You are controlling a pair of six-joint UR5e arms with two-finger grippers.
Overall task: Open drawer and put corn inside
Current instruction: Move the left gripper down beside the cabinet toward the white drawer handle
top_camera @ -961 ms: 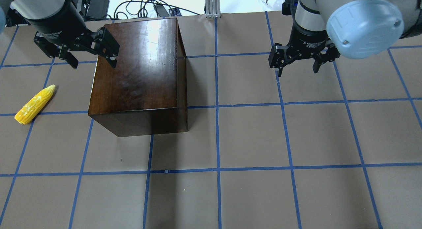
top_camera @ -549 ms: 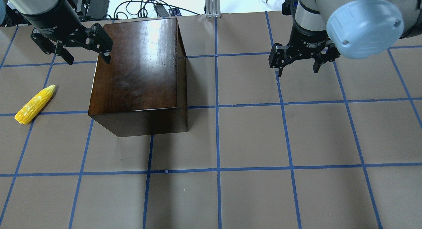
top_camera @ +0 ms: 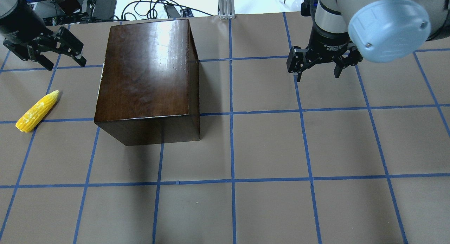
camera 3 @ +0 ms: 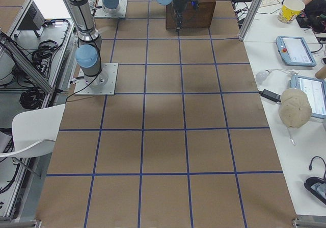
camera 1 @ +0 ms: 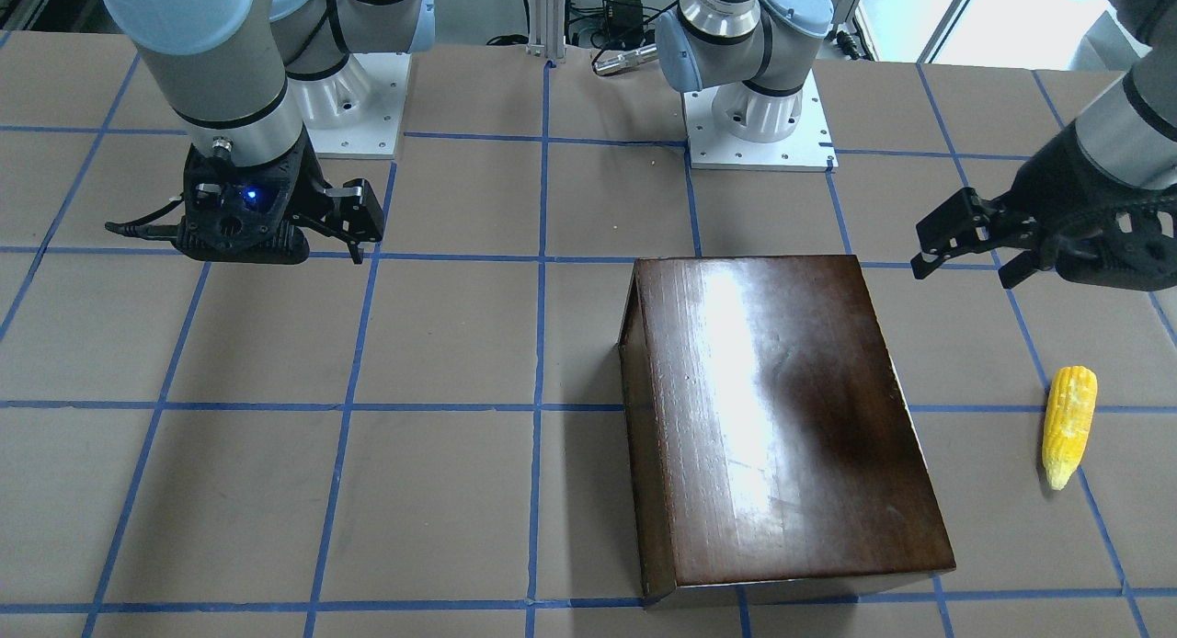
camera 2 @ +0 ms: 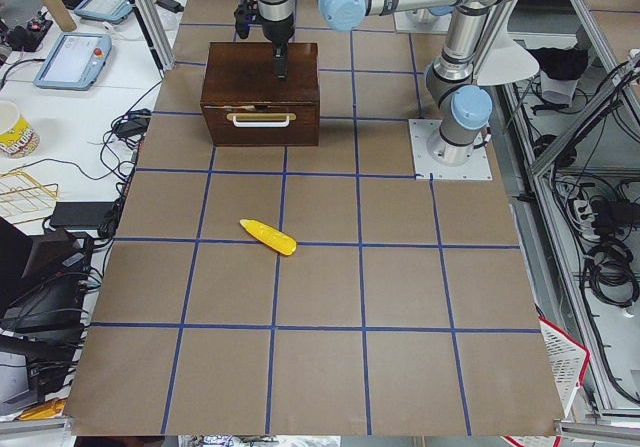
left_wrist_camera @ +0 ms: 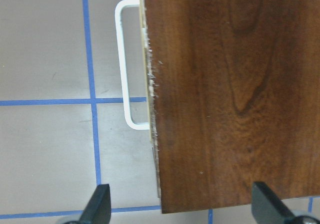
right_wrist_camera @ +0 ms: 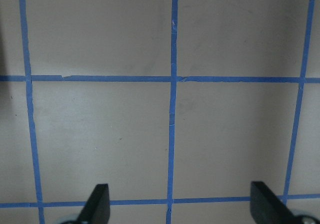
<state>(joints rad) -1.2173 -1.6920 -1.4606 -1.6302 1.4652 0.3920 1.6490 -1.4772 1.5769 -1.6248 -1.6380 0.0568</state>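
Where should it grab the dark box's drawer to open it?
The white loop handle on the glossy dark-brown wooden box's front. It stands off the panel, leaving a gap, so the left hand could likely drop from above and straddle its bar.

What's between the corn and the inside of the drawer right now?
Only the drawer itself: it is shut into the box, and its white handle is ungrasped. The corn lies on the table off that side with no object between. The left gripper hovers open nearby.

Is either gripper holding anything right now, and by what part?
Nothing is held: left gripper and right gripper are both open, and the corn lies untouched.
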